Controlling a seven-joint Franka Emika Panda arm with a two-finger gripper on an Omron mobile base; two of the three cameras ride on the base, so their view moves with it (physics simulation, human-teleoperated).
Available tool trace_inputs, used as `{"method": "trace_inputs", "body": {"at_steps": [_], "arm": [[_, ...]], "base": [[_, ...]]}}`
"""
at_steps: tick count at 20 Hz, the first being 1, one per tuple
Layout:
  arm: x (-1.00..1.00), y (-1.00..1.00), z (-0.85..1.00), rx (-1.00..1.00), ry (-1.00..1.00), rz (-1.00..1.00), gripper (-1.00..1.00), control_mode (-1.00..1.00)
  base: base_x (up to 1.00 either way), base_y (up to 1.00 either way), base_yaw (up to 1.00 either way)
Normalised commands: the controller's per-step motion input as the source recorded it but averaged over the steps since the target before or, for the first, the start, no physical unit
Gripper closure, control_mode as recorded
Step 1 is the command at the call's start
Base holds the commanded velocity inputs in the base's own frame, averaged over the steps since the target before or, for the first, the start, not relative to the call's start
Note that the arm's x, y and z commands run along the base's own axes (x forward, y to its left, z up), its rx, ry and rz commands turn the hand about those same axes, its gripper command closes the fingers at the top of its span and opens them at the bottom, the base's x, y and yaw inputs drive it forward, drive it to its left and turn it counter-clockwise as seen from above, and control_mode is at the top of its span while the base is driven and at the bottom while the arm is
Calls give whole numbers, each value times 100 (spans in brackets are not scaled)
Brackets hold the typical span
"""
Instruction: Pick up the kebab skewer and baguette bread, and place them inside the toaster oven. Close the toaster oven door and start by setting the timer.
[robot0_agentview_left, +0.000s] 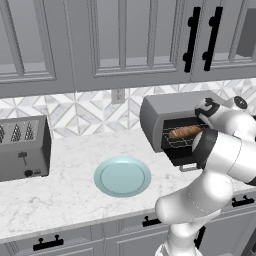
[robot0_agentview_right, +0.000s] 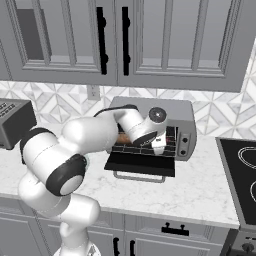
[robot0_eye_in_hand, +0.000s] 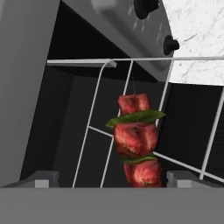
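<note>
The toaster oven (robot0_agentview_left: 167, 107) stands on the counter with its door (robot0_agentview_right: 140, 164) folded down flat. The baguette bread (robot0_agentview_left: 186, 131) lies on the wire rack (robot0_eye_in_hand: 100, 131) inside. My gripper (robot0_eye_in_hand: 113, 177) reaches into the oven mouth, and its jaws stand wide open. The kebab skewer (robot0_eye_in_hand: 135, 140), with red meat chunks and green slices, rests on the rack between my fingertips (robot0_eye_in_hand: 41, 178), touching neither. The right base view has my hand (robot0_agentview_right: 159, 142) just above the rack's front. The knobs (robot0_agentview_right: 184, 140) sit on the oven's right-hand panel; which one is the timer I cannot tell.
A pale blue plate (robot0_agentview_left: 122, 176) sits on the marble counter left of the oven. A grey slotted toaster (robot0_agentview_left: 22, 147) stands at the far left. A black cooktop (robot0_agentview_right: 240, 170) lies to the oven's right. Wall cabinets (robot0_agentview_left: 125, 40) hang overhead.
</note>
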Motion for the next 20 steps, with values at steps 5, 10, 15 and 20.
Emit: {"method": "trace_inputs", "body": {"at_steps": [5, 10, 15, 20], "arm": [[0, 0, 1, -4, 5, 0, -100, -100], [0, 0, 14, -2, 2, 0, -100, -100], [-20, 0, 9, -4, 0, 3, -100, -100], [-75, 13, 0, -15, -5, 28, -100, -100]], "base": [[0, 0, 0], [0, 0, 0], [0, 0, 0], [0, 0, 0]]}}
